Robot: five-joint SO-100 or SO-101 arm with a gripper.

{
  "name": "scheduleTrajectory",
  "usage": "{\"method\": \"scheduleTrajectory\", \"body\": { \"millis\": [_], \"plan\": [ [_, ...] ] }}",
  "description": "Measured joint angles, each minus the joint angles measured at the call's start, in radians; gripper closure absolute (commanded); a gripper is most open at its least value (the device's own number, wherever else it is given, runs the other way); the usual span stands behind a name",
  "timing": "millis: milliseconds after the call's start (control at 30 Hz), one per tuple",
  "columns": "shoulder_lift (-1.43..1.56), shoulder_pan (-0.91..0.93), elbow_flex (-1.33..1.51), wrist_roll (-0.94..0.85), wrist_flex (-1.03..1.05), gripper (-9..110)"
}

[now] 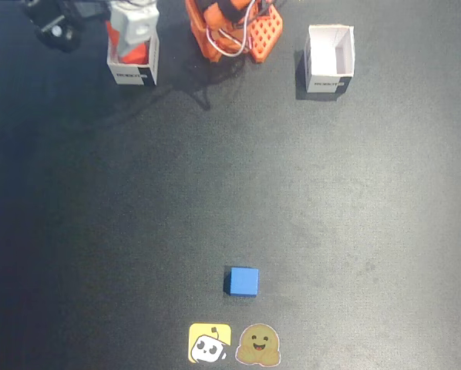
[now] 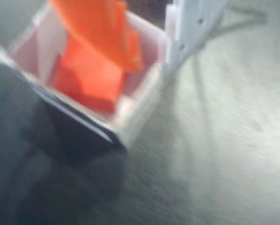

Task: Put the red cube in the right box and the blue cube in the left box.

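**Red cube inside the left-hand box, blue cube alone on the mat**

Both white boxes carry dark lettering and a black patch on the front face in the fixed view, but the print is too small to read. At the bottom edge of that view sit two stickers: a yellow square sticker (image 1: 210, 343) with a white cartoon face, and a brown smiling blob sticker (image 1: 259, 344) just beside it.

The gripper (image 1: 130, 35) hangs over the left-hand box (image 1: 132, 74) in the fixed view, its white body and orange finger reaching down into the opening. In the wrist view the orange finger (image 2: 100, 30) hangs over the red cube (image 2: 88, 79), which lies inside the box (image 2: 140, 105); the picture is blurred, and whether the jaws are parted or pressed on the cube cannot be told.

The blue cube (image 1: 243, 281) rests on the dark mat (image 1: 354, 216), well apart from both boxes. The right-hand box (image 1: 328, 77) stands open. The orange arm base (image 1: 234, 31) stands between the boxes.
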Motion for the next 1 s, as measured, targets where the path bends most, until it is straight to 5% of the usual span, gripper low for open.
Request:
{"method": "scheduleTrajectory", "body": {
  "millis": [1000],
  "plan": [
    [0.147,-0.982,0.095,0.209,-0.135,101]
  ]
}}
